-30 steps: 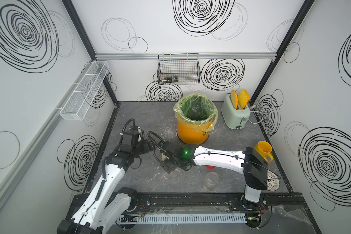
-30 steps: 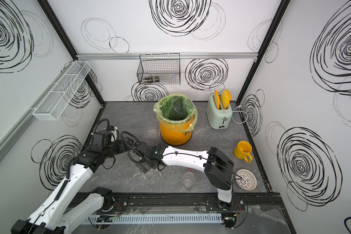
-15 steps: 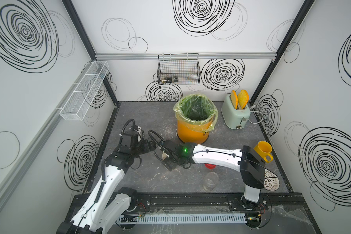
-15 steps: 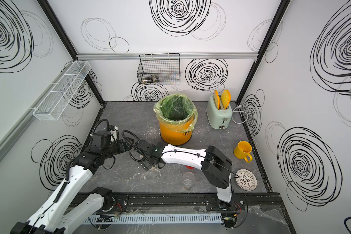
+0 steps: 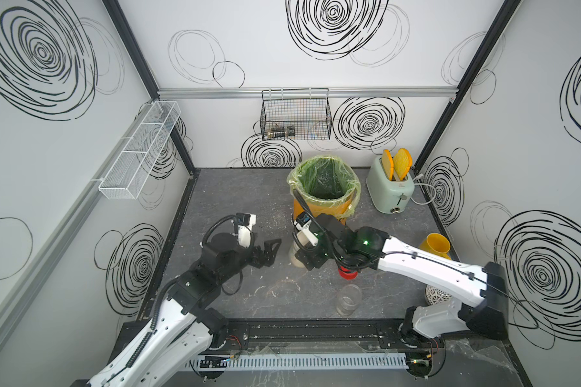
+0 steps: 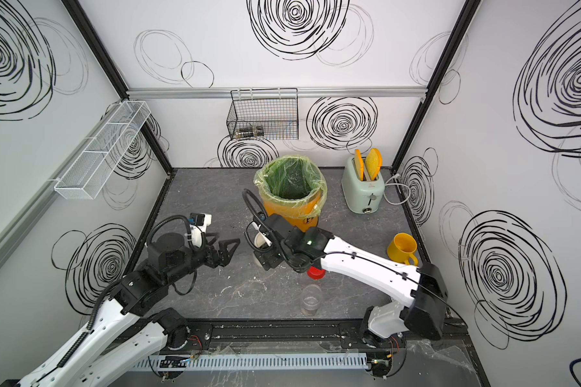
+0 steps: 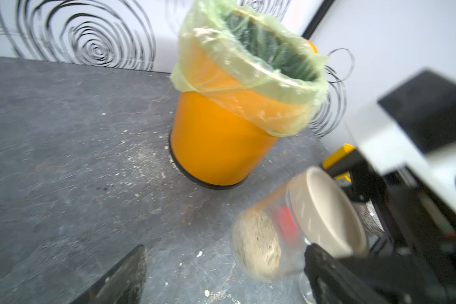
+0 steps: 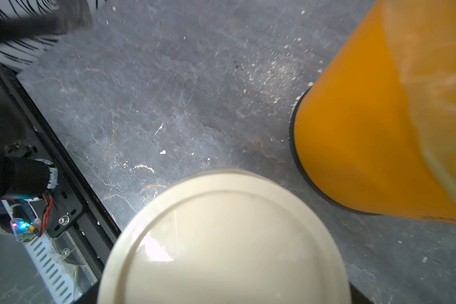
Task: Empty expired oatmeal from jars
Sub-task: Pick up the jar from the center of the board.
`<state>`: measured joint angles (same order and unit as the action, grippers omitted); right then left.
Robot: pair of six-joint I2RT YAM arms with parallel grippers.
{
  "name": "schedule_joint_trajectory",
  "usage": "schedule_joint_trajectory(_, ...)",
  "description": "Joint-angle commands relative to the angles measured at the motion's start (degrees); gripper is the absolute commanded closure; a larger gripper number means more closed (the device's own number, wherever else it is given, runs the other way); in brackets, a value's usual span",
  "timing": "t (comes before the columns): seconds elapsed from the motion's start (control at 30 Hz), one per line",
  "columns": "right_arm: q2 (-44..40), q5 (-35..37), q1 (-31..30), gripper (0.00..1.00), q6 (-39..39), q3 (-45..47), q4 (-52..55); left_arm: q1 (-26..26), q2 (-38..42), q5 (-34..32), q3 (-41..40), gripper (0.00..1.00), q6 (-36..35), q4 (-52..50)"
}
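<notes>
- Our right claw (image 5: 303, 250) is clamped on the beige lid (image 8: 227, 237) of the wide jar (image 7: 271, 237), holding it tilted.
- We see the yellow bin (image 7: 216, 147) just beyond that claw.
- Our left claw (image 5: 265, 253), jaws spread and empty, hovers near the jar.
- Oatmeal (image 7: 256, 247) fills the jar's bottom, away from the gripping claw.

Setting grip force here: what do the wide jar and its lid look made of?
The jar looks clear and glossy, glass or hard plastic; oatmeal shows through it. The lid seems smooth beige plastic: soft glare, moulded ring.
</notes>
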<state>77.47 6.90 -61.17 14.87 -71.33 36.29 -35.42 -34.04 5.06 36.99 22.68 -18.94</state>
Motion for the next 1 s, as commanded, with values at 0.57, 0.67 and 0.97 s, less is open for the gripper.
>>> schedule_joint_trajectory(0.57, -10.42, -7.99, -0.59, 0.43, -10.82, -6.10, -2.02, -29.96, 0.82, -13.10, -6.23, 0.04, -25.07, 18.22)
schedule_joint_trajectory(0.67, -10.17, -9.29, -1.28, 0.44, -10.83, -6.19, -2.50, -29.85, 1.62, -15.89, -7.50, 0.04, -25.83, 20.22)
schedule_joint_trajectory(0.97, -10.59, -12.52, -2.26, 0.53, -9.26, -5.27, -8.93, -28.57, 1.17, -15.84, -8.34, 0.04, -25.49, 23.68)
